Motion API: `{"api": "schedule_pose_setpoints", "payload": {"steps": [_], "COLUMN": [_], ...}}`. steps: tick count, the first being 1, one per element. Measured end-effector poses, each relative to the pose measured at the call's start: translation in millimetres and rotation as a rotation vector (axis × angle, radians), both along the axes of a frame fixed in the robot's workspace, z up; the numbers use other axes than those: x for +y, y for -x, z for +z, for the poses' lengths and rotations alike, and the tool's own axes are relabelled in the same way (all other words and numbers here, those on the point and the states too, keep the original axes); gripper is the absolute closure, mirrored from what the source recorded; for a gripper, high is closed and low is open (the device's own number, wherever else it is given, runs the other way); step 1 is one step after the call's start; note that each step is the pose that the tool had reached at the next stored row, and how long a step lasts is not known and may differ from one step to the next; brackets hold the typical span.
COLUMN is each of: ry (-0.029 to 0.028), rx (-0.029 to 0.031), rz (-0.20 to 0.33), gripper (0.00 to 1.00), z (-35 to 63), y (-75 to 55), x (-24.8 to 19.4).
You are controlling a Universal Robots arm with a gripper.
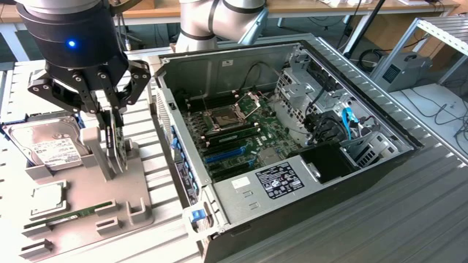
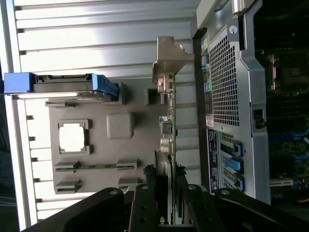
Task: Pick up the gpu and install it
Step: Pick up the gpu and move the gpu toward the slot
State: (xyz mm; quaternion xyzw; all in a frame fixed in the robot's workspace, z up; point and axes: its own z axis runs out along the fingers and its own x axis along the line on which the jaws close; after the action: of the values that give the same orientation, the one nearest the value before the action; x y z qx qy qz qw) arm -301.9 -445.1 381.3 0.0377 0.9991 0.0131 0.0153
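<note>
In the exterior view the gripper [image 1: 109, 123] hangs straight over the grey holder [image 1: 109, 205] at the exterior view's left. Its jaws are closed on the top edge of the gpu [image 1: 111, 156], one finger on each face. The card stands on edge in the holder's slot, so it lies directly beneath the wrist and not off to a side. Beside it rests a hard drive [image 1: 47, 145], clear of the grip. The open computer case [image 1: 219, 66] sits just to the exterior view's right of the holder, its motherboard [image 1: 241, 137] facing up (this is presumably where the card belongs).

In the wrist view the gpu [image 2: 170, 123] appears edge-on as a thin line running out from between the fingers [image 2: 145, 203]. Its long axis points away from the gripper toward the silver bracket [image 2: 169, 55] at the far end. That axis runs parallel to the perforated rear wall of the case [image 2: 227, 82], which is near it. I judge the card not yet lifted out.
</note>
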Motion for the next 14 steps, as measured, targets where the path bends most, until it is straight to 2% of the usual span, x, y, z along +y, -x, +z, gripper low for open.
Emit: {"api": "schedule_pose_setpoints", "payload": {"steps": [14], "ry": [0.0001], "rx": [0.0001], "rz": [0.000], "gripper": [0.74], "z": [9.2], "y": [0.0], "x": [0.0]}}
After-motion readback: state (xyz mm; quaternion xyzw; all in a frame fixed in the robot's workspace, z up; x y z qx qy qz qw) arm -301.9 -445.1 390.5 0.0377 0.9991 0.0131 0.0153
